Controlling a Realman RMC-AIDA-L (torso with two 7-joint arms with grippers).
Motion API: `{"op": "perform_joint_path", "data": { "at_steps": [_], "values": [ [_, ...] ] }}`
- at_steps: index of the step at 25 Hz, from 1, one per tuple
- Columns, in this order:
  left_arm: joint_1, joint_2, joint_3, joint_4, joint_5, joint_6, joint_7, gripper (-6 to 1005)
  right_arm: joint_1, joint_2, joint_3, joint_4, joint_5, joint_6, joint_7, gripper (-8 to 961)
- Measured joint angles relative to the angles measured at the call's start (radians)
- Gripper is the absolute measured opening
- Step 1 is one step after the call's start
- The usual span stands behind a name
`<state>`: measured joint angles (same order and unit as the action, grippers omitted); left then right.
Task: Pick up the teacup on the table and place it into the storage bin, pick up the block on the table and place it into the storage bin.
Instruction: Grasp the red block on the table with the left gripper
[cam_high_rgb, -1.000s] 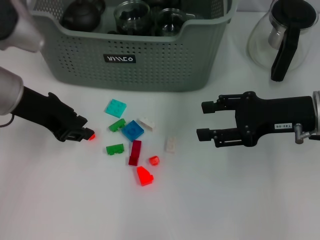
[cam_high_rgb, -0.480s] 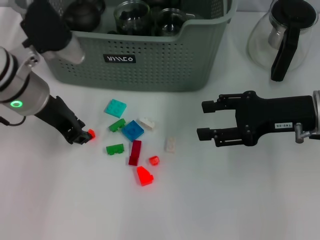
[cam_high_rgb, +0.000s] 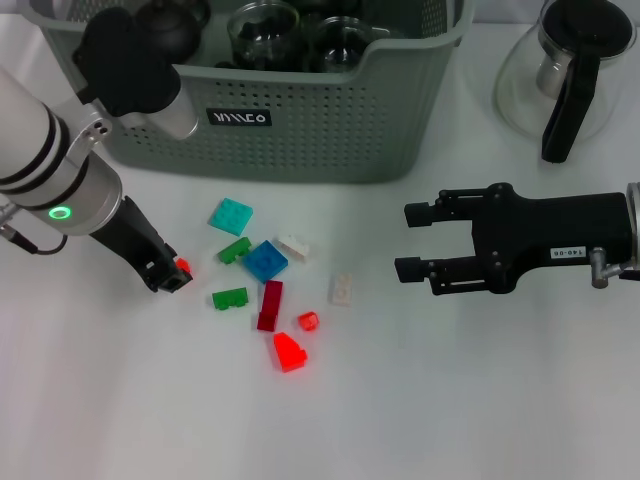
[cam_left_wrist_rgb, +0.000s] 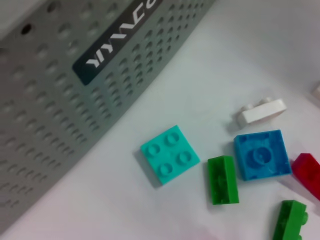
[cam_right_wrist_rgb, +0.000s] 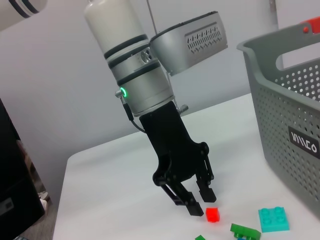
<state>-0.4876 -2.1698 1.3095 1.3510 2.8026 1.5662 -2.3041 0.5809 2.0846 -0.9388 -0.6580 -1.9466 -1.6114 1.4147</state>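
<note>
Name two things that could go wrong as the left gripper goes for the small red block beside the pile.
The left gripper has its open fingers beside the small red block, not around it, so closing might nudge it away. The green brick and other loose blocks lie close and could be scattered. The grey-green perforated storage bin already holds dark glassware, so a dropped block may strike it.

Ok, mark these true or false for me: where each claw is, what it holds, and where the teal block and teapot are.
1. The left claw is down beside the small red block, which lies on the table. True.
2. The right claw is shut on a white block. False: it is open and holds nothing.
3. The teal block is inside the storage bin. False: it lies on the table in front of it.
4. The glass teapot stands outside the bin. True.
</note>
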Motion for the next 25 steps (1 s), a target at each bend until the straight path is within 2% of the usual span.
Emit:
{"op": "perform_joint_path", "data": {
  "at_steps": [25],
  "values": [
    [-0.026, -0.001, 0.025, -0.072, 0.024, -0.066, -0.049, 324, -0.001, -0.003, 0.0, 0.011, -0.002, -0.001, -0.001, 760]
  ]
}}
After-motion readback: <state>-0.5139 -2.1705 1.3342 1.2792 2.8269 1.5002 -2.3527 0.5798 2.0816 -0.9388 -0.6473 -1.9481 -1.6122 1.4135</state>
